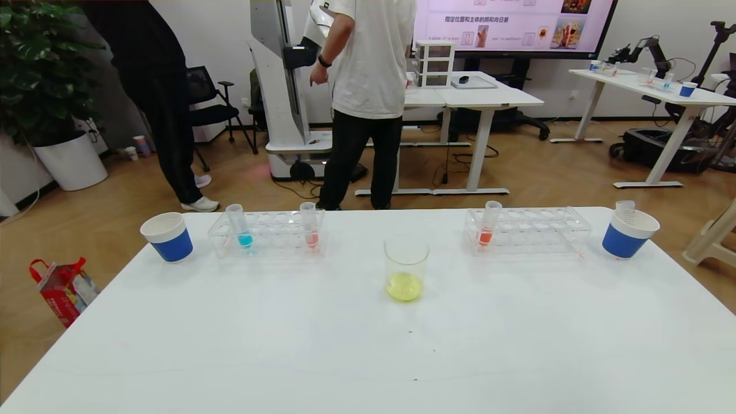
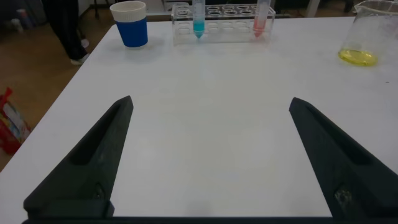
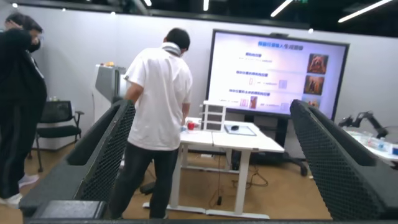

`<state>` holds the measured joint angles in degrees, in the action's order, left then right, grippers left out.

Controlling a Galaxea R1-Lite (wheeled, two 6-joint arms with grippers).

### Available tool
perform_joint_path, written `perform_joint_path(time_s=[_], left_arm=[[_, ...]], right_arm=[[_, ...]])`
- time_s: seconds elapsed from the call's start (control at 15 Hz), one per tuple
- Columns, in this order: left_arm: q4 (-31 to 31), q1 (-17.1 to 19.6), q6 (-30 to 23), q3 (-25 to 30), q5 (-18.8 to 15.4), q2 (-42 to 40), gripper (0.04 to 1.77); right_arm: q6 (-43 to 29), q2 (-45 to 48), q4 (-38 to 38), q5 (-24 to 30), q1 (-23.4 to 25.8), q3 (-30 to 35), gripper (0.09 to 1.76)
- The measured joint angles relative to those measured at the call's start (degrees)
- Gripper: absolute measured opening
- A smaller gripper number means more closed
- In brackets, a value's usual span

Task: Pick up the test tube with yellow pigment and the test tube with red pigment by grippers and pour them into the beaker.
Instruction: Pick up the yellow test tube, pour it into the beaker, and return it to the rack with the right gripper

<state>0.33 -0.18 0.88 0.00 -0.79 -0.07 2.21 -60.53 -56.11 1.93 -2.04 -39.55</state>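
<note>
Near the middle of the bench stood the beaker (image 1: 406,269), a pool of yellow already at its bottom; toward the far edge on my left, a clear rack (image 1: 267,233) held the tube with turquoise-blue liquid (image 1: 239,225) and the test tube with red pigment (image 1: 310,225), upright and well apart; I could see no tube with yellow pigment still standing, so it had probably been poured, though I could not be sure. My left gripper (image 2: 208,158) hung over the near left part of the bench, fingers spread wide and holding nothing; my right gripper (image 3: 211,162) was raised and aimed out at the room, equally open and empty. A brighter orange-red tube (image 1: 489,223) stood in the rack (image 1: 526,230) toward the far right; the worst slip from there, I judged, was taking that one for the pale red. A crooked approach could also tip the light rack, or knock the blue cup (image 1: 167,236) beside it.
</note>
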Motion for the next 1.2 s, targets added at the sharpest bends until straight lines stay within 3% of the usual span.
perform_joint_path(time_s=[0.27, 0.73, 0.93, 1.2], left_arm=[[0.02, 0.0, 0.0, 0.0, 0.0, 0.0, 1.75], [0.02, 0.0, 0.0, 0.0, 0.0, 0.0, 1.75], [0.02, 0.0, 0.0, 0.0, 0.0, 0.0, 1.75], [0.02, 0.0, 0.0, 0.0, 0.02, 0.0, 1.75]], right_arm=[[0.27, 19.04, 6.03, 0.44, 1.4, 10.53, 1.74], [0.49, 50.38, 37.51, 0.96, 1.35, 18.91, 1.74], [0.82, 57.59, 40.72, 0.63, 1.41, 26.84, 1.74], [0.96, 60.22, 43.65, 0.46, 1.46, 37.64, 1.74]])
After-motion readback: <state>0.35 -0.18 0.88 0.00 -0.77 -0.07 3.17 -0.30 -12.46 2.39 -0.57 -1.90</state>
